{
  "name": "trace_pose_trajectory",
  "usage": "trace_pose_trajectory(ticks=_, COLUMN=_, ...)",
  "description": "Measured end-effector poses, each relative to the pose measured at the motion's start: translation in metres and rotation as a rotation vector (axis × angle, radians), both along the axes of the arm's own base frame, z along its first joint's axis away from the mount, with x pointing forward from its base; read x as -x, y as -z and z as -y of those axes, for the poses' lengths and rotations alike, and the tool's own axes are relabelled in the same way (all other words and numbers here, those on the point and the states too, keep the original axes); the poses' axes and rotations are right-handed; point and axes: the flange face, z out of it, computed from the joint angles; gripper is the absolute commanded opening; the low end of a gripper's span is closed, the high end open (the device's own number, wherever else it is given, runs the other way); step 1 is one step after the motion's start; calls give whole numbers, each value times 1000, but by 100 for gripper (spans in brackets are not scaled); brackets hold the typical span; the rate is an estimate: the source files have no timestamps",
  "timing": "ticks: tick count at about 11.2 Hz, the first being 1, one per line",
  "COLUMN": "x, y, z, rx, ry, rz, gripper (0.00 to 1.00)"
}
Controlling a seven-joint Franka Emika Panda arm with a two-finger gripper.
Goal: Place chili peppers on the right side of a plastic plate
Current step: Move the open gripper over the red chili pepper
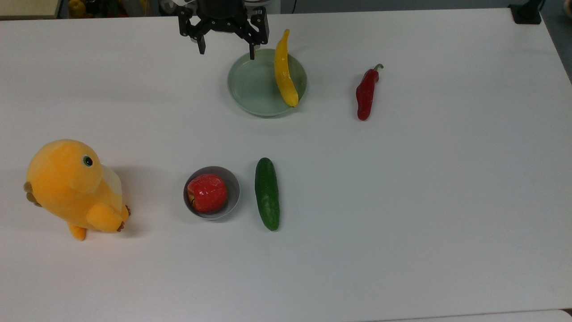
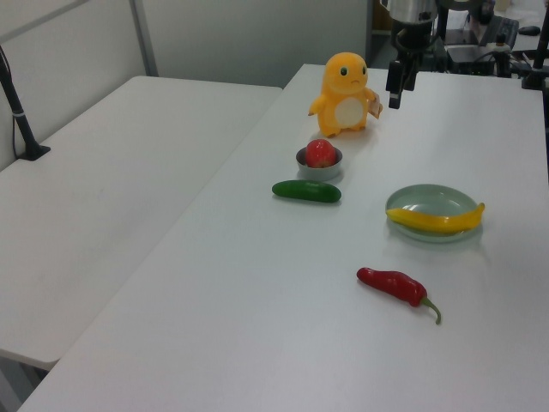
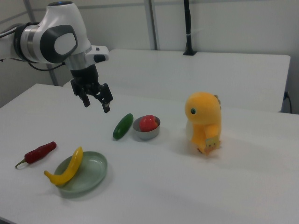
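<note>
Above the far rim of the pale green plastic plate [image 1: 250, 91], my gripper [image 1: 227, 48] hangs with its jaws spread wide and nothing between them. The plate is my landmark. Across its right half in the top view lies a yellow banana [image 1: 284, 71], one tip poking out over the far rim. Off the plate, well to its right in the top view, the red chili pepper [image 1: 366, 94] rests on the white table [image 1: 402, 201], stem pointing away from the near edge. Nearer the camera than the plate in the top view sit a grey bowl [image 1: 230, 197] holding a red apple [image 1: 206, 192], a cucumber [image 1: 267, 193] just beside it, and an orange plush toy [image 1: 73, 188] far off to the left.

I judge the step in hand is drawing back, with the chili already to the right of the plate. To do it well, I should keep my jaws open and stay clear of the plate and the chili.
</note>
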Motion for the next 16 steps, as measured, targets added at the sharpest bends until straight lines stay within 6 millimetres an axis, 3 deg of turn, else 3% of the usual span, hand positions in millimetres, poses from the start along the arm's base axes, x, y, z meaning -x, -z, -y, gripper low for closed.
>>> trace_pose_trajectory(ticks=5, x=-7, y=-19, z=10, rx=-60, ry=34, rz=68, gripper=100)
trace_pose_trajectory(ticks=10, x=-7, y=-18, z=12, rx=-117, ry=56, rz=60, gripper=100)
trace_pose_trajectory(ticks=14, x=12, y=-15, z=29, rx=-147, ry=-143, rz=-59, gripper=100)
trace_pose_trajectory(ticks=16, x=14, y=-16, z=33, rx=-148, ry=-159, rz=-69, gripper=100)
